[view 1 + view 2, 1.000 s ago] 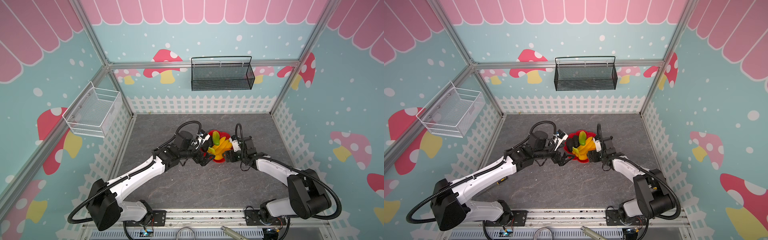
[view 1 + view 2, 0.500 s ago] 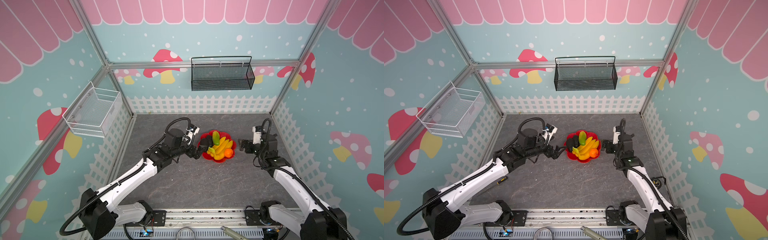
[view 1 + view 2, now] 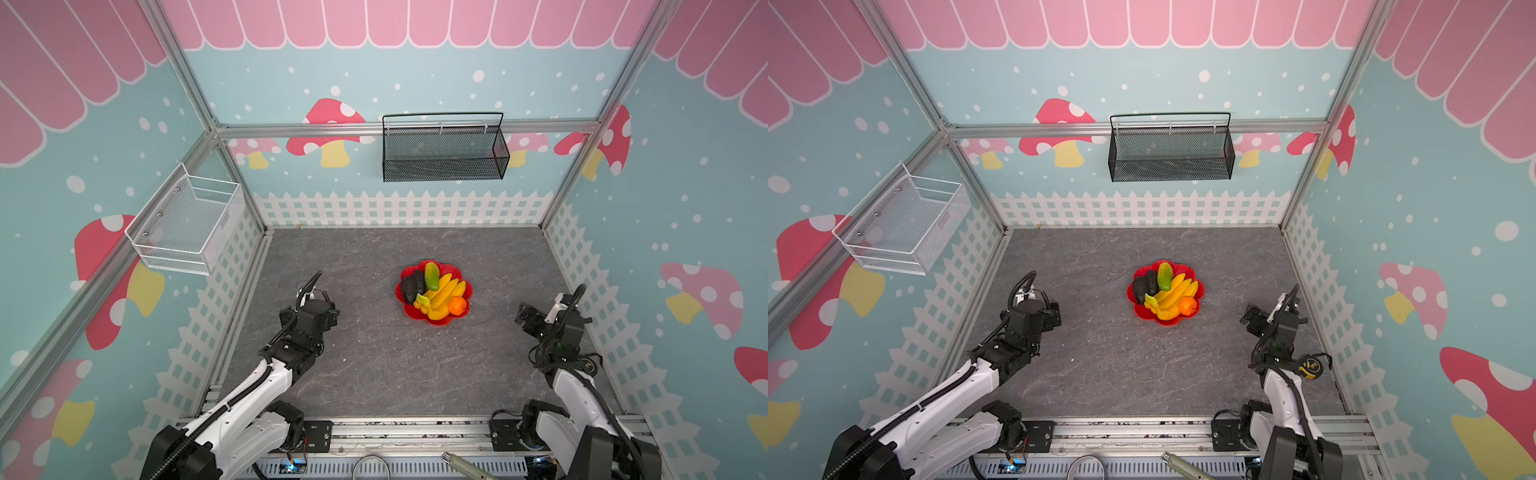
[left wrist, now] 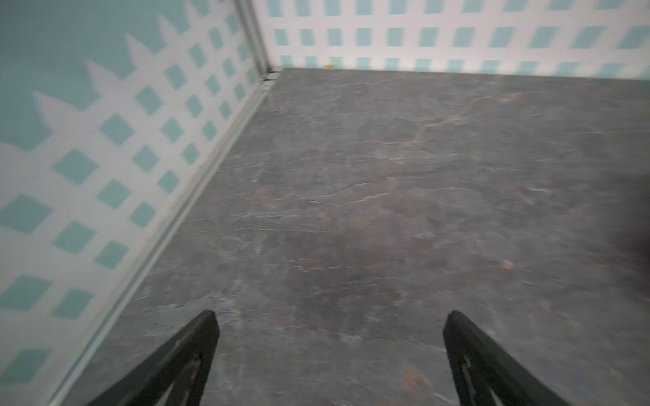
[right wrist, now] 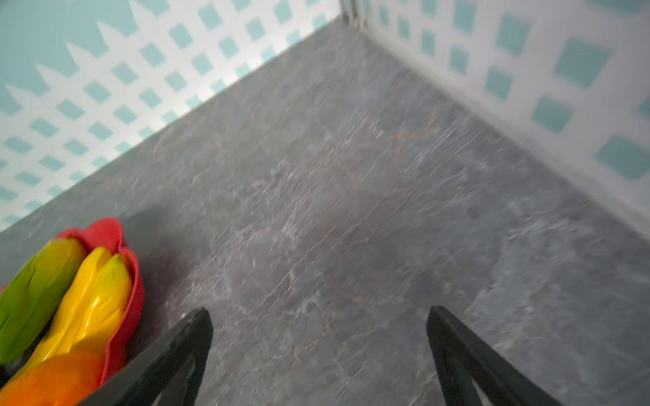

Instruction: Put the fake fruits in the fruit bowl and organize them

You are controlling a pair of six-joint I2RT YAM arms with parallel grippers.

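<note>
Red bowl (image 3: 454, 269) sits on grey floor (image 3: 374, 374), well apart from walls (image 3: 399, 210).

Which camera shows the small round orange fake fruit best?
Both top views: the small round orange fake fruit shows whole, in the scalloped red bowl beside the yellow banana bunch. The right wrist view catches only a blurred part, cut by the frame edge. The left wrist view shows none of it.
</note>
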